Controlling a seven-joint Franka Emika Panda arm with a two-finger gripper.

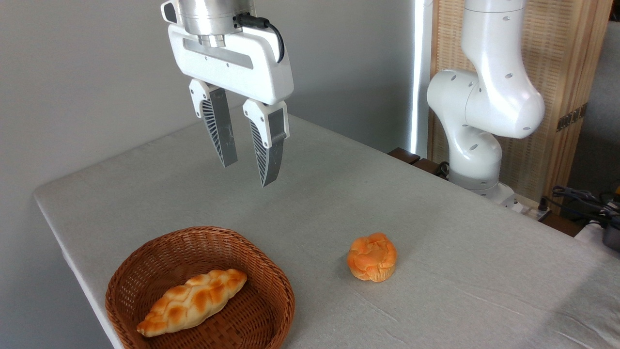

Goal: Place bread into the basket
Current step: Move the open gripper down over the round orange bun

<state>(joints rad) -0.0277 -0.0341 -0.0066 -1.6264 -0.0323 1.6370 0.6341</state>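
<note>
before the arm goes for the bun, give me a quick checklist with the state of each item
1. Hand open and empty: ok.
2. Bread upright on the table, nothing touching it: ok.
3. Hand above the bread: not ok, it hangs up and to the left.
4. Basket has room: ok, the braided loaf leaves space.
5. Finger gap wide enough for the bun: cannot tell.

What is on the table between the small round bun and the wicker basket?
Nothing: in the camera view only bare grey table separates the bun from the basket.
</note>
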